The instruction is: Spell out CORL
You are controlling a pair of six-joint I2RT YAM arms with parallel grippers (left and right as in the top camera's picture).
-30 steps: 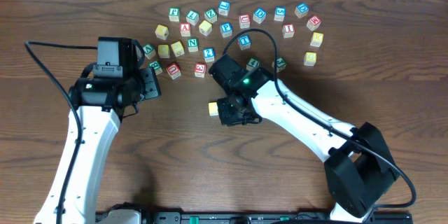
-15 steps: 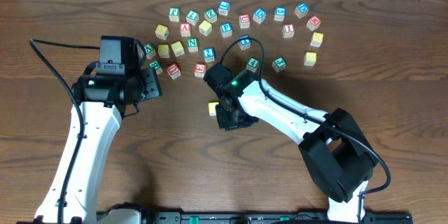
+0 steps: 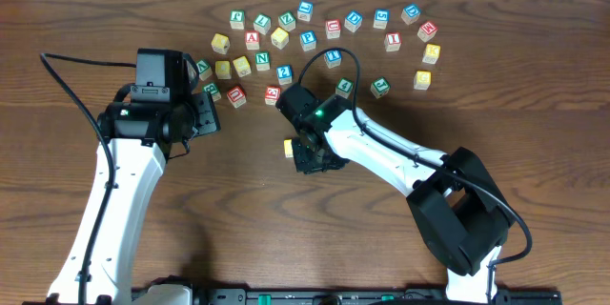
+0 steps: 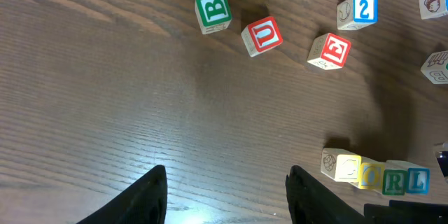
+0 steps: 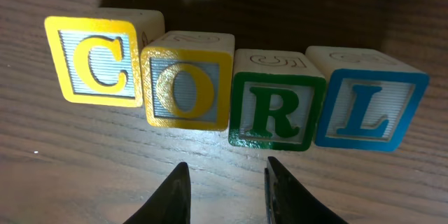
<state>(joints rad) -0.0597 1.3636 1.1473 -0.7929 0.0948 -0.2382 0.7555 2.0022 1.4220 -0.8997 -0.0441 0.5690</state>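
Right wrist view: four blocks stand in one row, upright, letters facing the camera.
- Order: C block, O block, R block, L block.
- Neighbours sit edge to edge. The line is slightly uneven, with O a little forward of C.

Right gripper: released, nothing between the fingers. Both tips sit on the near side of the row, below O and R, apart from the blocks, with bare wood between tips and block faces.

Overhead: the right gripper hangs over the row mid-table and covers most of it. Only the yellow end block shows, on the side toward the left arm.

Left gripper: released and empty, over bare wood. The row lies off to one side of it, well apart from the fingers.

Room:
- The table is bare wood all round the row.
- Widest clear stretches are on the near side, between the two arms, and beyond the right arm.
- The loose blocks lie scattered in a band toward the far edge, none touching the row.
- Left wrist view: the nearest loose ones are the B block, U block and a red-lettered block, each apart from its neighbours. Open wood lies between them and the left fingers.
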